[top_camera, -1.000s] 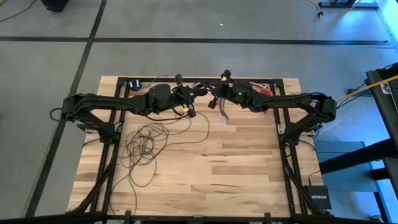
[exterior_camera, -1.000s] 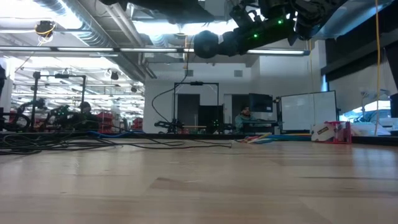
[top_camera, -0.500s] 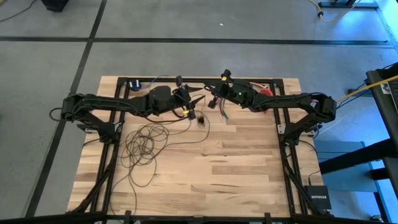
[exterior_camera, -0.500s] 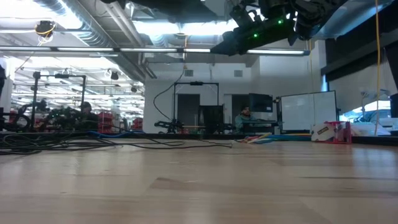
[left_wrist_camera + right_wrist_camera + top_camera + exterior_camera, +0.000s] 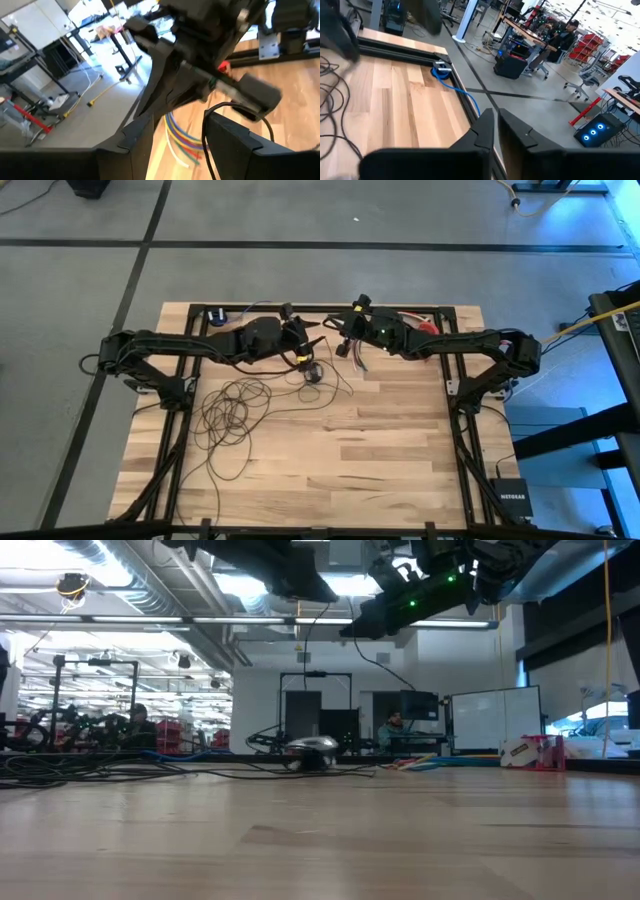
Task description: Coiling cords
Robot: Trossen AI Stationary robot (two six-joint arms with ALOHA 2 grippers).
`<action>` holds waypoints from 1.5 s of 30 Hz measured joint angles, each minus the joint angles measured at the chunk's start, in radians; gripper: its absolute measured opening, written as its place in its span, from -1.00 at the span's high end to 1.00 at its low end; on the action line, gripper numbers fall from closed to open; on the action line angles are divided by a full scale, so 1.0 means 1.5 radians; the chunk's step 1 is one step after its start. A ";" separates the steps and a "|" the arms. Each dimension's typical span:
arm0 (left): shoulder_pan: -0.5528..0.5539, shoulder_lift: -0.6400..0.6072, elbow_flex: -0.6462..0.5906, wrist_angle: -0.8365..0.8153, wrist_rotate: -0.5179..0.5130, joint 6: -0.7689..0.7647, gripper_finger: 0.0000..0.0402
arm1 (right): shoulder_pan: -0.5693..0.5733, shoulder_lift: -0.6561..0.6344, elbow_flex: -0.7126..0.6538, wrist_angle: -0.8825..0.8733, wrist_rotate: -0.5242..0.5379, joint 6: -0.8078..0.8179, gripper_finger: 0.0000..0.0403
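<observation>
The cords are one thin dark wire. Its loops lie on the table's left half, and its black round puck lies flat on the wood below both grippers; the low view shows the puck too. My left gripper hovers above the puck, open, and a bend of the wire passes between its fingers; whether it touches them I cannot tell. My right gripper faces it from the right at the same height, fingers almost together, with the wire rising to it. My right gripper has the wire near its puck end, and the fingers come in level from the table's right. Its own fingers hide the place of contact in its wrist view. The wire hangs slack from it, down to the puck and down to the loops.
A short bundle of multicoloured wires hangs under my right hand. A small blue thing lies at the far left corner and a red one at the far right. The near half of the table is bare wood at the middle and right.
My left gripper has opened and let go of the puck, tipping slightly. The puck, held high in the air a second ago, has fallen to the table and come to rest below the grippers, with the wire trailing after it. The loops at the left have stayed put.
</observation>
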 joint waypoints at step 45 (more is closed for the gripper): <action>-0.021 -0.025 -0.125 -0.203 0.000 -0.154 0.16 | 0.027 0.157 -0.150 -0.011 -0.148 -0.405 0.30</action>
